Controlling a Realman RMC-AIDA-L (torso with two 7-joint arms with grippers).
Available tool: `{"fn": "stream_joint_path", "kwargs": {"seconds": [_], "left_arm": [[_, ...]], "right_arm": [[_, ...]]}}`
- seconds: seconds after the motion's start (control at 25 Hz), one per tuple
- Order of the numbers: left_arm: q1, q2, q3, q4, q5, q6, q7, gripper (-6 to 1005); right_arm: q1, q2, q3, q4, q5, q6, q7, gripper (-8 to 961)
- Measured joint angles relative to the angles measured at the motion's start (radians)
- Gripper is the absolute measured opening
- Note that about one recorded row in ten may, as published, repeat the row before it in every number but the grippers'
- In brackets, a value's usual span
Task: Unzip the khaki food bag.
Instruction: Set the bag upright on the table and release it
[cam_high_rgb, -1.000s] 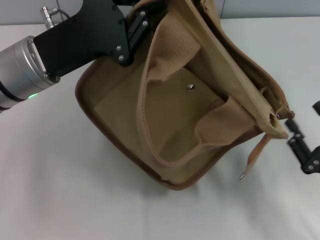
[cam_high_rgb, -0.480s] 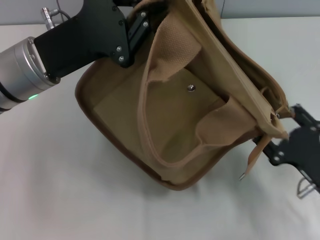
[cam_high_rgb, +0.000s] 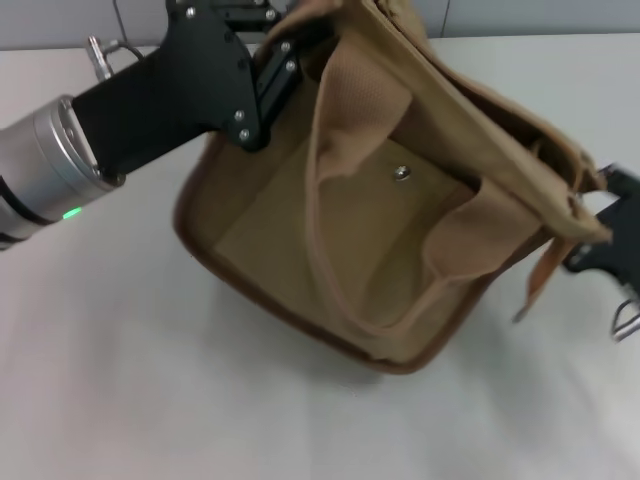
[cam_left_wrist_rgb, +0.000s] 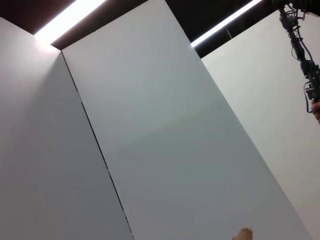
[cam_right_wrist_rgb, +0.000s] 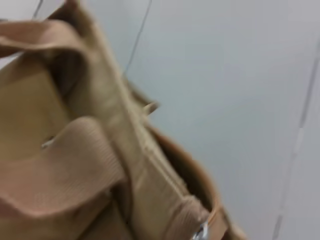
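White table (cam_high_rgb: 120, 380) bears the khaki food bag (cam_high_rgb: 380, 250); left tool (cam_high_rgb: 265, 50) clamps its corner.

You see a white table (cam_high_rgb: 120, 380) filling the frame; the khaki food bag (cam_high_rgb: 380, 230) rests tilted on it, centre to upper right.

Right gripper (cam_high_rgb: 612, 262) cut off at the edge — khaki food bag (cam_high_rgb: 400, 200) hides its fingers.
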Motion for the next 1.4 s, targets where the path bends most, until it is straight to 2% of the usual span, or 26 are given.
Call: {"fn": "stream_joint_path", "kwargs": {"seconds": [0.08,0.24,0.4,0.6,1.16,1.4], "left_arm": [[0.009,0.000,0.000,-0.044,0.001,-0.006,0.045,41],[0.029,-0.001,0.000,-0.080,0.006,-0.007,0.075,41],[0.060,0.000,0.014,-0.152,0.009,-0.021,0.102,42],[0.094,-0.001,0.026,-0.259,0.009,-0.048,0.202,42],[0.123,-0.001,0.007,-0.319,0.001,-0.155,0.216,38],[0.143,-0.001,-0.064,-0.331,-0.002,-0.173,0.220,76]], "right_arm": [[0.005,0.000,0.053,-0.046,0.000,-0.034,0.000,249],[0.028,-0.001,0.092,-0.085,0.000,-0.055,0.005,166],[0.093,-0.002,0.114,-0.162,0.000,-0.056,0.066,83],[0.159,-0.002,0.130,-0.251,0.000,-0.021,0.200,62],[0.215,-0.001,0.121,-0.267,-0.002,0.076,0.265,129],[0.205,0.002,0.131,-0.257,0.001,0.062,0.266,158]]}}
